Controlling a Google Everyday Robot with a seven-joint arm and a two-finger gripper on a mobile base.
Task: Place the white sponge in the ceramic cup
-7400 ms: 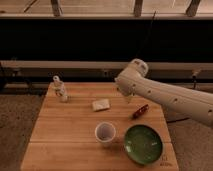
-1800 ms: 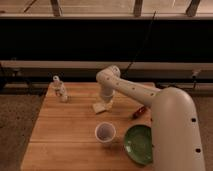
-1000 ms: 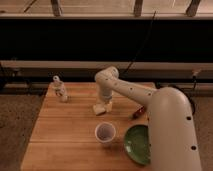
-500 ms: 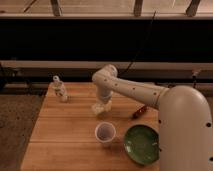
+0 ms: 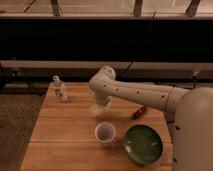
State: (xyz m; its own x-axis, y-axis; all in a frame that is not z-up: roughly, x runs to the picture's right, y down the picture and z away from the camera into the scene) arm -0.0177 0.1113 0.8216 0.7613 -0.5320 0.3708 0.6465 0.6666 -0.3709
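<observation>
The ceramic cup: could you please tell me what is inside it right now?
The ceramic cup shows only its pale inner wall; nothing lies inside. The white sponge sits behind it at the end effector, whose body covers the sponge's top.

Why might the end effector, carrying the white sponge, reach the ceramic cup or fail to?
Probably it can: the end effector holds the white sponge just behind the ceramic cup, whose mouth is open, with nothing between them.
</observation>
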